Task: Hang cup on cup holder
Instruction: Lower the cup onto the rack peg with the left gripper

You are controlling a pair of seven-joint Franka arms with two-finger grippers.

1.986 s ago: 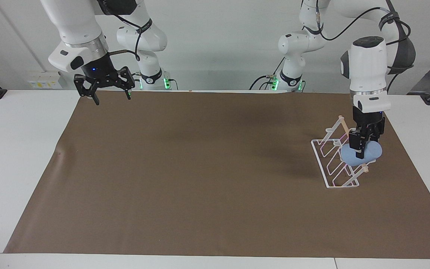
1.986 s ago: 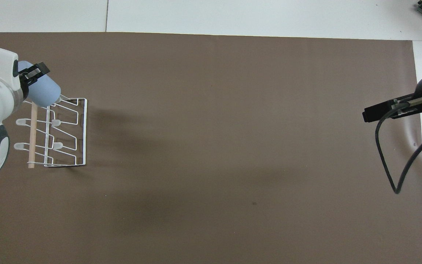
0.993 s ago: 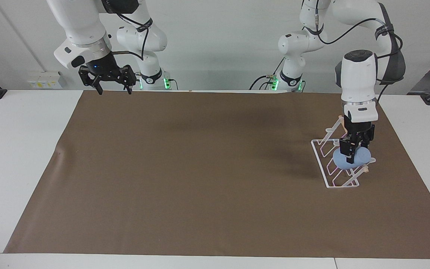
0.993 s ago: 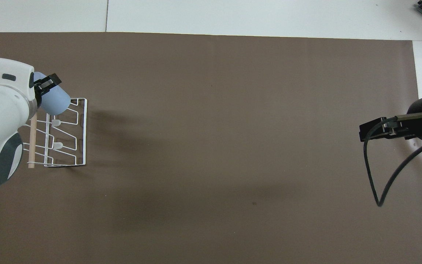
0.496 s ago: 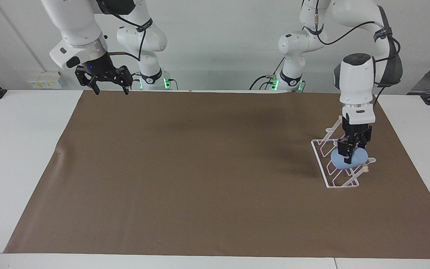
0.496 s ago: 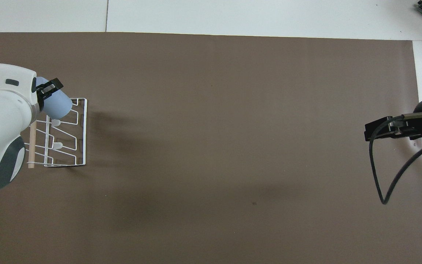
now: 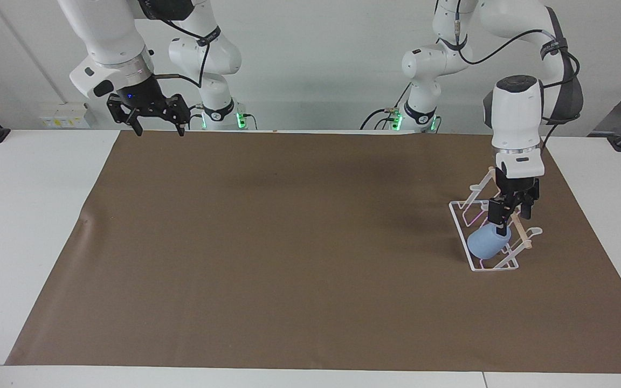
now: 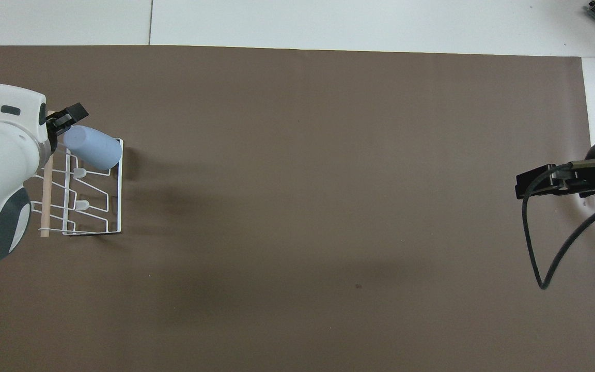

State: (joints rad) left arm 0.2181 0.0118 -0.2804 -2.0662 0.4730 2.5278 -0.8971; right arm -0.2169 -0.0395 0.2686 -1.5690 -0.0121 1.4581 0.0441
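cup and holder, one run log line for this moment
left gripper: open, over cup holder | cup: on holder, released | right gripper: open, waiting

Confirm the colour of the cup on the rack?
Light blue cup; clearest in the overhead view.

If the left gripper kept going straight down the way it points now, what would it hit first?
Most likely the cup holder: the left gripper points down over its wires. The cup lies on the holder just beside that line, so depth leaves some doubt.
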